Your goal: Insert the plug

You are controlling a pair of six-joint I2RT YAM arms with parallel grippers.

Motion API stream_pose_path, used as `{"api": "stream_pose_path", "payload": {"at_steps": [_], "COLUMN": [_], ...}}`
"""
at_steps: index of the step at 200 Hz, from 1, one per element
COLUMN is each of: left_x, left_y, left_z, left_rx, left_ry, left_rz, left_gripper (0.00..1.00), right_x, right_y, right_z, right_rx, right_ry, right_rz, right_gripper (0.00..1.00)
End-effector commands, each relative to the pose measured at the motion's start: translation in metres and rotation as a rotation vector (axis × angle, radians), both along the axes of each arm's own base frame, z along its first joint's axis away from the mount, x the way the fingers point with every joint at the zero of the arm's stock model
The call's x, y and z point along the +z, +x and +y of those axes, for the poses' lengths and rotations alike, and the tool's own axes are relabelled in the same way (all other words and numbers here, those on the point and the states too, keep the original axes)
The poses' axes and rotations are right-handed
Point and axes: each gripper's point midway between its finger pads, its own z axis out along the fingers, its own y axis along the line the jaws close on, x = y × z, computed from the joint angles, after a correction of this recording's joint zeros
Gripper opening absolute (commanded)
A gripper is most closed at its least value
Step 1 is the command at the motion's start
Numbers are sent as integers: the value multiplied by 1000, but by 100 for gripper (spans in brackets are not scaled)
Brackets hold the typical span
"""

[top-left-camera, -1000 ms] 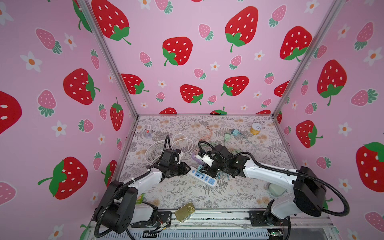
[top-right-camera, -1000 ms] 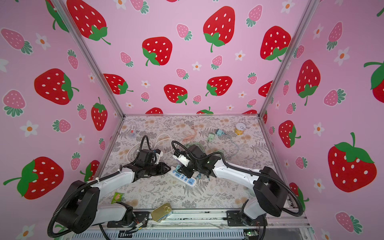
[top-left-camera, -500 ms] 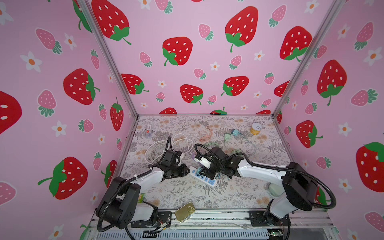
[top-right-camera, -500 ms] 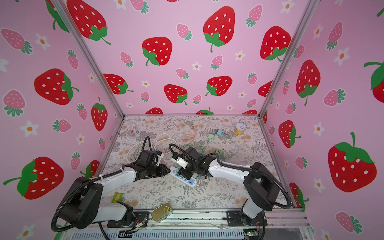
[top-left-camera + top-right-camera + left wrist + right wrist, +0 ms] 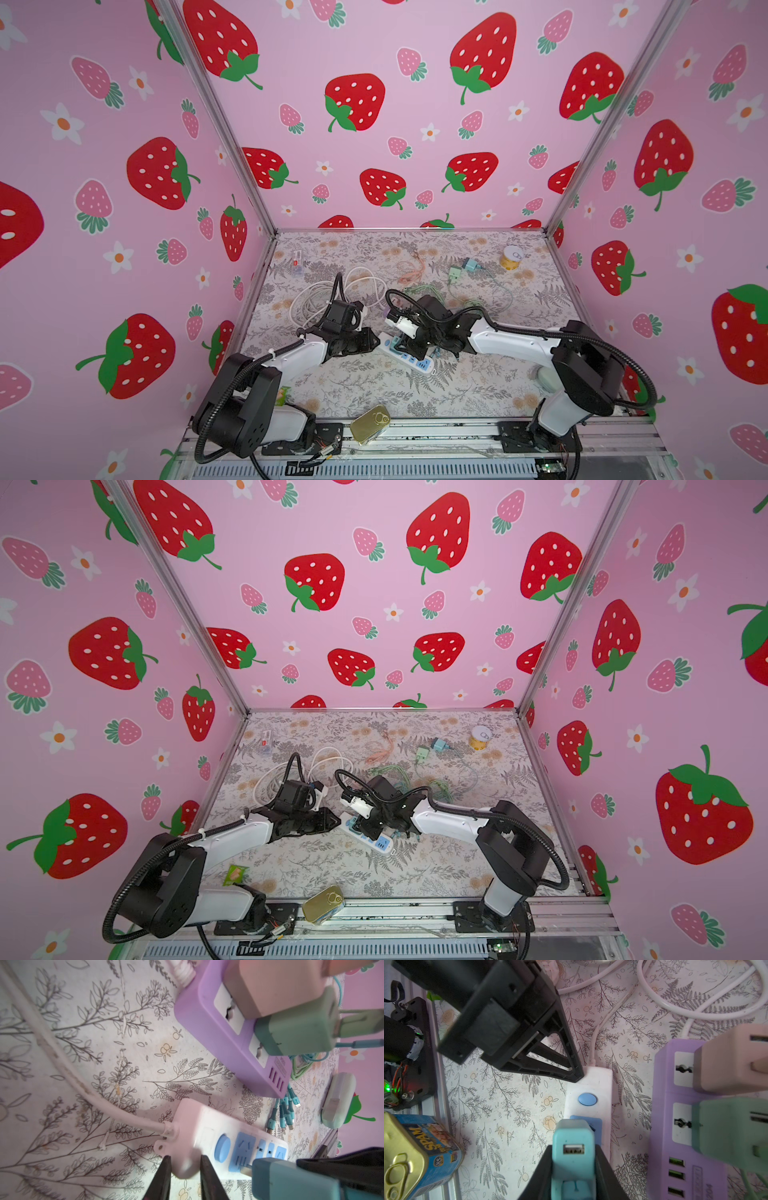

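A white power strip (image 5: 417, 364) (image 5: 382, 845) with blue sockets lies on the floral mat between the two arms. My left gripper (image 5: 185, 1169) (image 5: 372, 338) is shut on the strip's cable end (image 5: 187, 1159). My right gripper (image 5: 573, 1159) (image 5: 409, 347) is shut on a teal USB charger plug (image 5: 573, 1142) (image 5: 291, 1180), which it holds over the strip. The plug's metal prongs (image 5: 245, 1167) meet the first blue socket (image 5: 243, 1149) beside the round blue button (image 5: 587, 1098). How deep they sit I cannot tell. In both top views the plug is hidden under the right wrist.
A purple power strip (image 5: 218, 1032) (image 5: 662, 1126) lies close beside the white one, with a pink charger (image 5: 270, 985) and a green charger (image 5: 297, 1030) plugged in. White cable coils (image 5: 320, 295) lie behind. A Spam tin (image 5: 370, 422) sits at the front rail, a yellow roll (image 5: 512, 257) far back.
The right gripper has carried the teal plug leftward and down onto the white strip. The left gripper's fingers have narrowed onto the strip's end.
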Motion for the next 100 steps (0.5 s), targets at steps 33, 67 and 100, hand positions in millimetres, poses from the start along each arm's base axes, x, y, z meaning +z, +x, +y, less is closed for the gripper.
{"api": "stream_pose_path", "payload": {"at_steps": [33,67,100], "left_x": [-8,-8,-7], "left_y": [-3,-3,-3], "left_z": [3,3,5], "left_rx": [-7,-4,2], "left_ry": [40,44,51], "left_rz": [32,32,30], "left_gripper": [26,26,26], "right_x": [-1,-1,-1], "right_y": [2,7,6], "right_z": [8,7,5], "right_rx": [29,6,-4], "right_ry": [2,-13,-18], "right_rz": [-36,-49,-49], "right_gripper": [10,10,9]}}
